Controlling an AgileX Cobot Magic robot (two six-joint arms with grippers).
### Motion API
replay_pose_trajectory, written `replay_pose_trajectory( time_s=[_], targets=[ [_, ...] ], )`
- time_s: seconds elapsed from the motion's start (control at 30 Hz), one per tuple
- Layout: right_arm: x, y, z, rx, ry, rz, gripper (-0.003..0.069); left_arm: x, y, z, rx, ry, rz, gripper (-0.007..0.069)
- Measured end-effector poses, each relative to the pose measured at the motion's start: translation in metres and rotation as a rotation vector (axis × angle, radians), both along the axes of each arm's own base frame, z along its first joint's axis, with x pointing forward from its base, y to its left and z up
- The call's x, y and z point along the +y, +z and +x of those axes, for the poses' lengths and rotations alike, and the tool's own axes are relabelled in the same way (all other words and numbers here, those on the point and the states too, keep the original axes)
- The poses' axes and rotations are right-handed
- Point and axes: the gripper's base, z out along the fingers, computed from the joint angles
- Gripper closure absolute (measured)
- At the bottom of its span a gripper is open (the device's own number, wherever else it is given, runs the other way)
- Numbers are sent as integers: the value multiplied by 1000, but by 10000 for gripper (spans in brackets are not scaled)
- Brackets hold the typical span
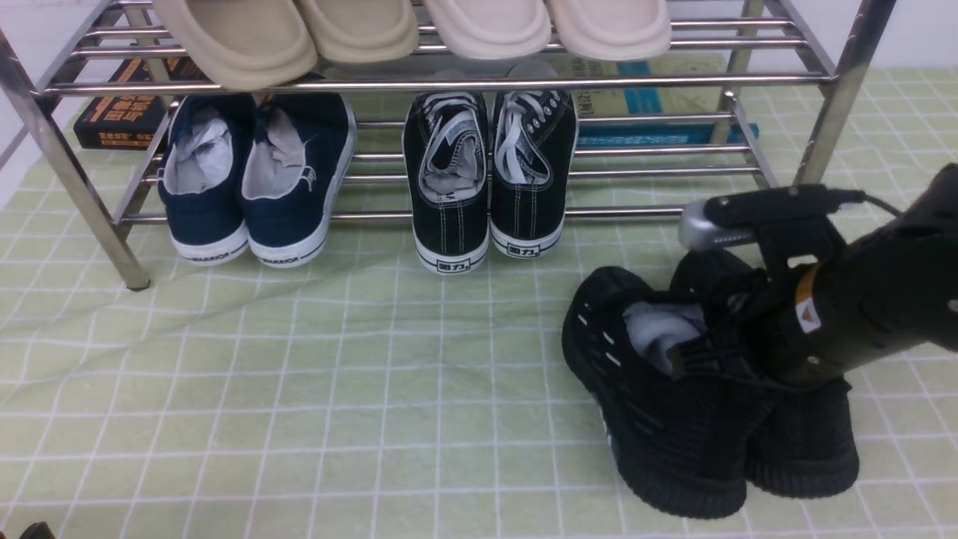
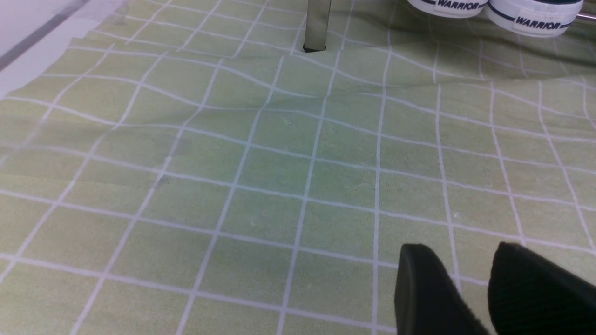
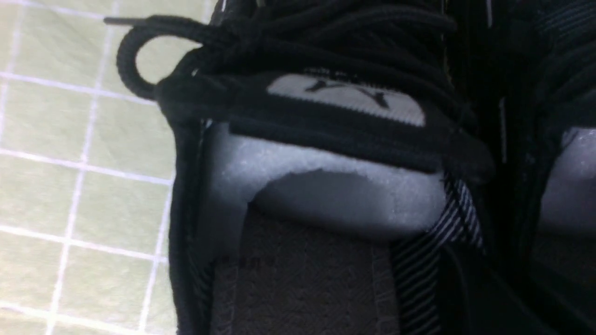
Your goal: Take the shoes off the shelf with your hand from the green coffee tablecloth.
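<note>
The shoes (image 1: 673, 419), two black knit ones side by side, lie closest to me. They are on the green coffee tablecloth (image 1: 299, 389) toward its near right corner, off the shelf (image 1: 449, 84) and in front of its right end. My right end effector (image 1: 741, 333) dips between their collars with its jaws narrow, pinched on them, and the fingertips are buried.

Only my right wrist view shows the white paper stuffing (image 3: 326, 186) and the tongue label (image 3: 344, 95) close up. Only my left wrist view shows my left end effector (image 2: 465, 265), its fingers apart with nothing between them, over bare cloth.

Open cloth runs from the shoes to the left edge.

The lower tier carries two navy sneakers (image 1: 254, 180) and two black canvas sneakers (image 1: 490, 172). The top tier carries four beige slippers (image 1: 247, 37). Two books (image 1: 120, 112) lie behind.
</note>
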Motion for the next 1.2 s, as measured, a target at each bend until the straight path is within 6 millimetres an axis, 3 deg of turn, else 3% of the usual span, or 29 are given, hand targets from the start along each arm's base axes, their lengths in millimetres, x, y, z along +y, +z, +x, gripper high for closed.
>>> replay_pose_trajectory(
  time_s=[0.33,0.47,0.57,0.6,0.7,0.8,0.87,0.97,1.1,1.2],
  targets=[
    [3,-5,0,46,-45,36,611,0,0,0,0,0,0,383],
    [2,-7,-4,97,-61,26,516,0,0,0,0,0,0,383],
    [1,-7,-6,121,-66,14,417,0,0,0,0,0,0,383],
    [1,-5,-6,126,-67,10,354,0,0,0,0,0,0,383],
    [1,2,-7,135,-71,7,272,0,0,0,0,0,0,383],
    [-1,27,-9,127,-29,-12,221,0,0,0,0,0,0,383],
    [-4,55,-13,105,32,-35,236,0,0,0,0,0,0,383],
    [-8,80,-19,83,83,-51,281,0,0,0,0,0,0,383],
    [-25,133,-44,-15,165,-46,473,0,0,0,0,0,0,383],
    [-35,151,-59,-78,178,-22,566,0,0,0,0,0,0,383]
  ],
)
